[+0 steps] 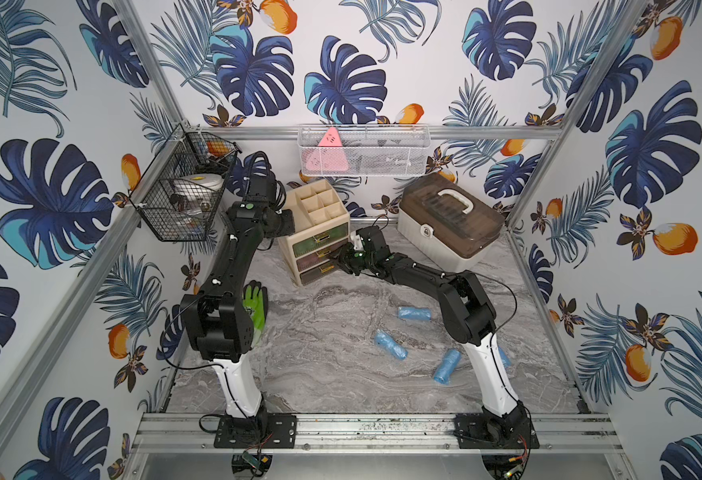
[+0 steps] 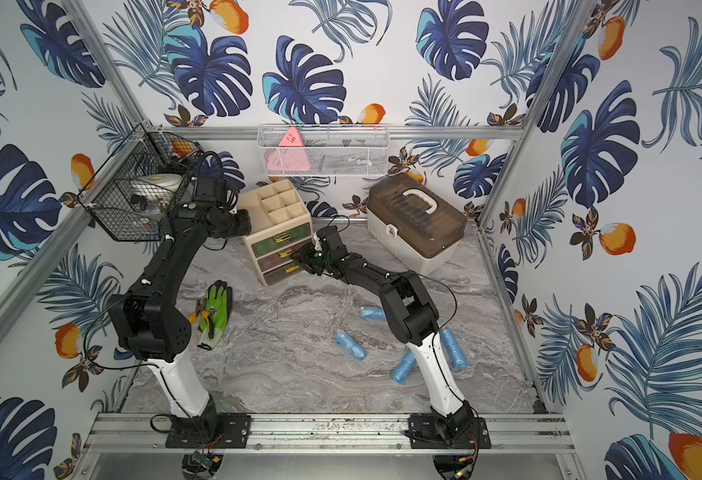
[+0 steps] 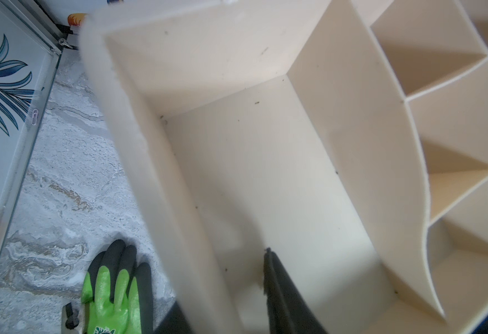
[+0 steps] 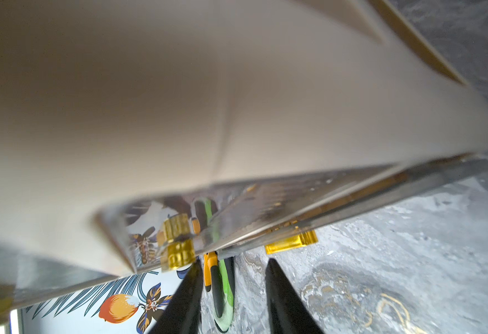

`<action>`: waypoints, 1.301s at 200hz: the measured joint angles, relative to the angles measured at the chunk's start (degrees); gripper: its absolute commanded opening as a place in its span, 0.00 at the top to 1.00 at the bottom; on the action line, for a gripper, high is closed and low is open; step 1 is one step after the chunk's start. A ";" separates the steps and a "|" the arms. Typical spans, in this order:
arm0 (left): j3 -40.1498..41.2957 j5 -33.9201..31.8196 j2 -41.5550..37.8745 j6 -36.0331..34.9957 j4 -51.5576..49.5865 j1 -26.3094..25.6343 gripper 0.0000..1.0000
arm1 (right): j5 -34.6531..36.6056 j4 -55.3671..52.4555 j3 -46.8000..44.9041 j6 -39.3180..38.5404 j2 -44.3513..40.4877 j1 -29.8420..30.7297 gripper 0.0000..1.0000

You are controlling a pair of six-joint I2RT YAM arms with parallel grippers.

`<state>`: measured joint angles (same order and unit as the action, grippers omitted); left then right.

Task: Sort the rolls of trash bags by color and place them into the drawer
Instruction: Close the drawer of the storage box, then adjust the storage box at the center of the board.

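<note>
Currently the right pincer (image 4: pixel 234 263) is hanging open and empty at the drawer unit (image 1: pixel 320 245), the 4 blue rolls (image 1: pixel 414 313) lying well behind it, nearest one roughly parallel to its reach, far from the left pincer (image 3: pixel 222 289), whose grip I cannot tell.

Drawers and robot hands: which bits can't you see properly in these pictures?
What the drawers hold: in both top views, tinted fronts.
Whether the left gripper squeezes the organizer wall: left wrist view, edge cuts fingers.
One blue roll: in a top view, right arm covers most.
</note>
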<state>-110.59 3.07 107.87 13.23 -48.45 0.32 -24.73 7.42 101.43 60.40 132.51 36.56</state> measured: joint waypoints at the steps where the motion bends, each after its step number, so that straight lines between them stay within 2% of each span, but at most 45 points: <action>1: 0.02 0.04 -0.02 0.00 0.02 0.00 0.67 | 0.00 0.09 -0.13 0.00 -0.04 -0.02 0.60; 52: 1.11 1.42 -0.94 -0.04 0.22 0.00 0.66 | -0.20 0.17 -8.15 -1.92 -7.15 -0.42 0.53; 86: 1.86 2.75 -2.03 -0.04 -0.96 0.00 0.67 | 0.74 -3.50 -14.69 -7.30 -15.45 -0.39 0.50; 117: 2.19 4.07 -2.91 -0.04 -2.43 -0.02 0.71 | 4.94 -8.26 -18.12 -14.01 -23.50 -0.35 0.48; 170: 2.27 6.29 -3.91 -0.09 -5.55 -0.02 0.74 | 10.01 -15.89 -16.39 -22.14 -25.57 -0.63 0.48; 260: 0.37 9.14 -5.14 0.00 -13.57 -0.07 0.76 | 12.15 -22.75 -5.84 -27.06 -22.75 -2.32 0.48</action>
<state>-110.21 12.21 102.74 13.23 -62.02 0.25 -12.58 -15.33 95.59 33.34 109.75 34.24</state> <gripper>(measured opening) 0.243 0.520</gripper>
